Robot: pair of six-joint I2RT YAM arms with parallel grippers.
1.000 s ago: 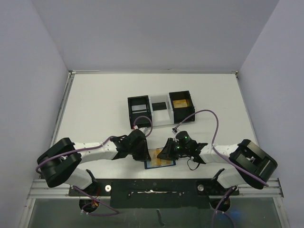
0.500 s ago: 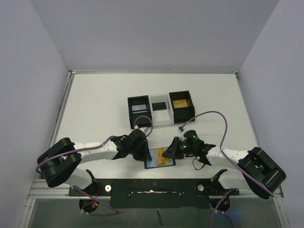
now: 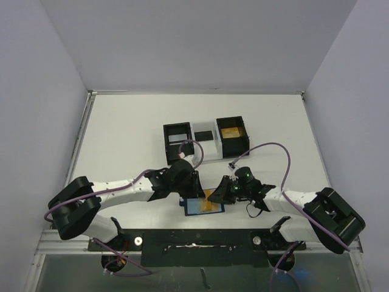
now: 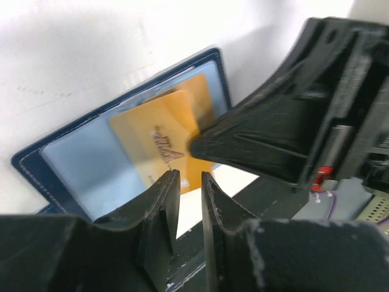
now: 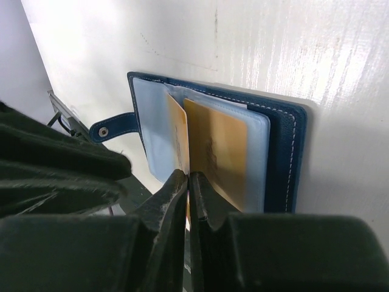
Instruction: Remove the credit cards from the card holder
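The navy card holder [image 3: 192, 208] lies open near the table's front edge, pale blue sleeves up; it also shows in the left wrist view [image 4: 36, 164] and the right wrist view [image 5: 285, 158]. My right gripper [image 3: 214, 196] [image 5: 189, 176] is shut on the edge of a gold credit card [image 5: 177, 131] [image 4: 155, 137], which sticks partly out of its sleeve. A second gold card [image 5: 219, 152] sits in the sleeve beside it. My left gripper [image 3: 193, 185] [image 4: 190, 176] hovers just above the holder's far edge, jaws a narrow gap apart and empty.
Two black boxes joined by a clear section [image 3: 205, 141] stand behind the holder; the right box holds a gold card [image 3: 232, 132], the left a pale one [image 3: 178, 139]. A black rail [image 3: 194, 240] runs along the table's front edge. Purple cables trail from both arms.
My left gripper has moved right and slightly back, off the holder's left side. My right gripper shifted a little right with the gold card in its jaws, then held still.
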